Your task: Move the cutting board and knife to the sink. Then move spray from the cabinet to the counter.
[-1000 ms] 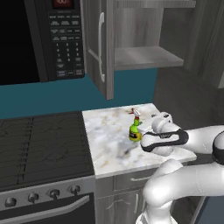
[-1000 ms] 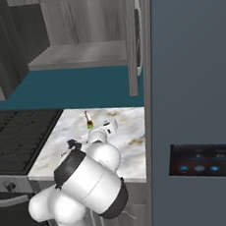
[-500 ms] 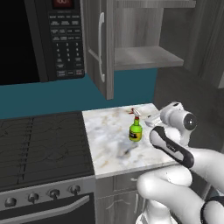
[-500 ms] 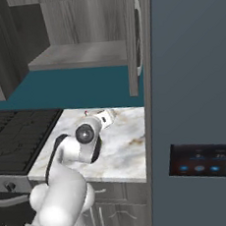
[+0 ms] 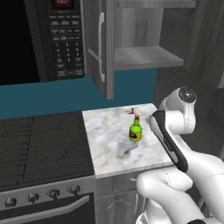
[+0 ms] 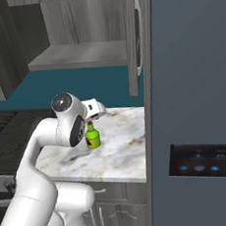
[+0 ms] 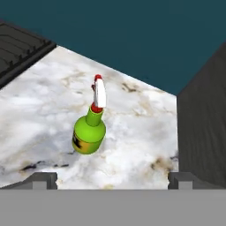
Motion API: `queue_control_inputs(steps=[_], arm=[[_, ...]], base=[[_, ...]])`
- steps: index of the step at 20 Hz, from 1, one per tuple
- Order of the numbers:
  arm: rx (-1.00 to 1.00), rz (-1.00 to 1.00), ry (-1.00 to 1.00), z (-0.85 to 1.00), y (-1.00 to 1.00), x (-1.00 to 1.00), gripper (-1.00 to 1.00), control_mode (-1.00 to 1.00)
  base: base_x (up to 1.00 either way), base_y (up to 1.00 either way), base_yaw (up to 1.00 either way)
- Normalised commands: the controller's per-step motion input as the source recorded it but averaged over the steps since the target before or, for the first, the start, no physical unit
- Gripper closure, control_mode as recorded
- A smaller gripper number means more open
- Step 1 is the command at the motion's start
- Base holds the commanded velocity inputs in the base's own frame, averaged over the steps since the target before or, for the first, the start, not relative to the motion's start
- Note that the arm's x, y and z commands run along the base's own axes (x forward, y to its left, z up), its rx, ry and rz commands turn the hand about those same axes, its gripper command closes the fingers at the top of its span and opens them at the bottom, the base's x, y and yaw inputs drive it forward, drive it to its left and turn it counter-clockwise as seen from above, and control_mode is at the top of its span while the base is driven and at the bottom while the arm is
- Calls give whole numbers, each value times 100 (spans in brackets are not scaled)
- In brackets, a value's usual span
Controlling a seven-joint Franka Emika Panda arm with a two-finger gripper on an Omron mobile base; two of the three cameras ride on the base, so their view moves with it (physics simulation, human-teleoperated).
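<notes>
Spray [image 5: 136,131] stands upright on the marble bench [image 5: 109,144], free of any grip. It is a small green bottle with a dark label on its belly and a red-and-white trigger nozzle on top. Taking the spray as the mark: the black stovetop [image 5: 39,144] lies off to its left across a stretch of bare marble, the teal wall [image 5: 65,94] runs behind it, and the dark tall panel with lit buttons [image 6: 193,101] rises to its right at the bench's end.

Above the spray and a little behind, the cabinet [image 5: 131,43] hangs with both its doors swung open; one door with its long silver handle [image 5: 101,46] juts toward the room, up and to the left of the bottle. The grey inner shelf [image 5: 146,57] sits straight over the back of the bench. Further left of that door is the black microwave [image 5: 43,39] with its keypad.

In the hand view the pincer [image 7: 112,180] looks down at the spray from just beside it, its two dark fingertips [image 7: 43,179] spread wide with the bottle in the gap ahead of them, clear of both. From the base views the white arm [image 5: 175,131] bends over the right part of the bench, its wrist near the bottle's nozzle but apart from it.
</notes>
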Motion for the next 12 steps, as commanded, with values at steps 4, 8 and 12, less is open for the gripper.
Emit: queue_control_inputs(steps=[4,8,12], arm=[[0,-7,52,31,0,-21,-100,-100],[-1,-18,27,0,0,-44,-100,-100],[0,-20,-1,0,7,-81,-100,-100]], base=[[0,0,0],[0,0,0],[0,0,0]])
